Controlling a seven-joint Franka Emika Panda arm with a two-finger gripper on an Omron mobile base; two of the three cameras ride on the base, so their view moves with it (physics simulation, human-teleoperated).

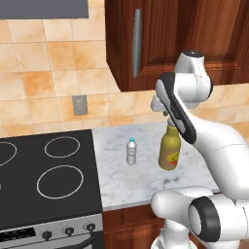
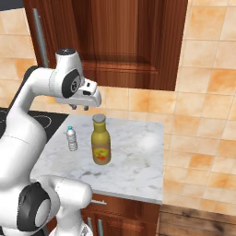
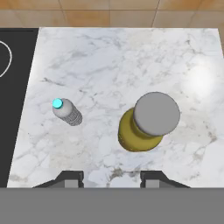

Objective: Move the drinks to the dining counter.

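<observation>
Nearest the camera: the white arm (image 2: 27, 138), curling up from the base and over the worktop. At its end, the gripper (image 2: 80, 108), hanging above the marble worktop (image 2: 133, 166), pointed straight down, jaws spread wide open and gripping nothing. Fingertips (image 3: 70, 178) poking up at the bottom of the hand view, bare marble between them.

Just below and a bit to the side of that, the amber bottle (image 2: 101, 146), standing upright on the worktop, grey cap on top, yellow-red label facing out. Not touched by the gripper, clear air between cap and fingers. From the hand view, cap (image 3: 156, 113) seen from straight above, off to the right of the fingers.

Beside it, toward the stove, the small water bottle (image 1: 131, 151), upright too, blue cap, apart from the amber one. Both sitting on the narrow marble worktop.

Left of the worktop, the black stove (image 1: 48, 180) with white burner rings and knobs along the front.

Further back, tan wall tiles (image 1: 44, 78), a grey outlet plate (image 1: 80, 104), and a dark wood cabinet (image 2: 129, 41) with a long grey handle (image 1: 136, 43).
</observation>
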